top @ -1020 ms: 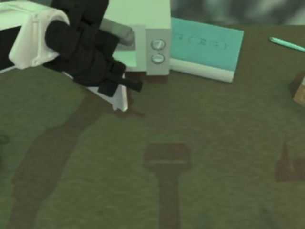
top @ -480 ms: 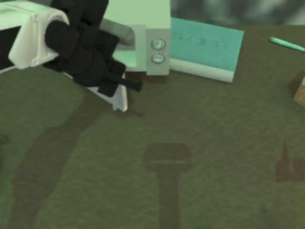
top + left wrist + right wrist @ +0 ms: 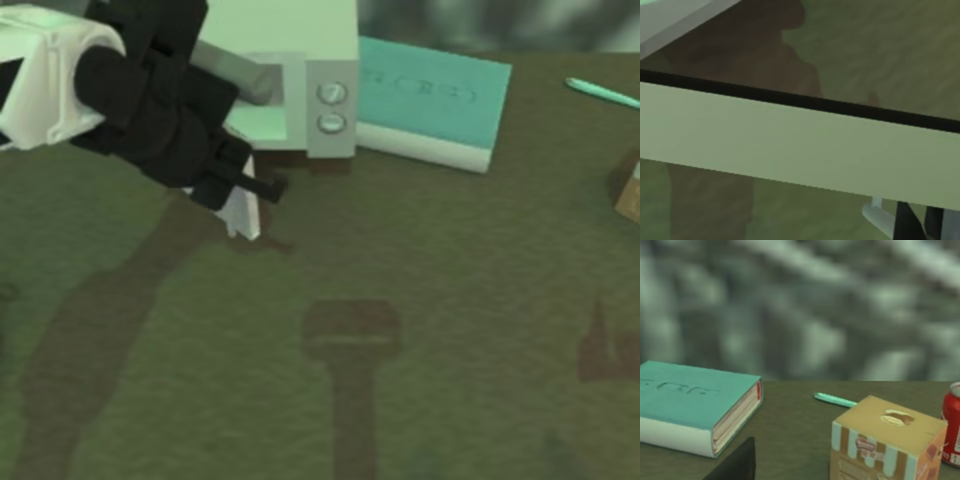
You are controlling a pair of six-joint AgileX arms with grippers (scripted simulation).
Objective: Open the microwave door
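Observation:
The white microwave (image 3: 300, 45) stands at the back left of the table, its two silver knobs (image 3: 332, 108) on the front right panel. The microwave door (image 3: 243, 208) is swung out toward the table's front, leaving the cavity (image 3: 262, 122) exposed. My left gripper (image 3: 240, 180) is at the door's free edge, shut on the slim handle. In the left wrist view the door's edge (image 3: 800, 145) is a wide pale band, with the handle (image 3: 876, 216) running into the dark fingers (image 3: 907, 225). My right gripper is outside the top view; its wrist view shows only a dark wedge (image 3: 737, 465) of it.
A teal book (image 3: 430, 100) lies right of the microwave. A teal pen (image 3: 600, 92) lies at the back right. A striped carton (image 3: 885, 440) and a red can (image 3: 952, 420) stand near the right edge. Arm shadows fall across the green table (image 3: 450, 300).
My left arm has shifted to the left with the door handle in its grip, and the door has swung a little farther out from the microwave.

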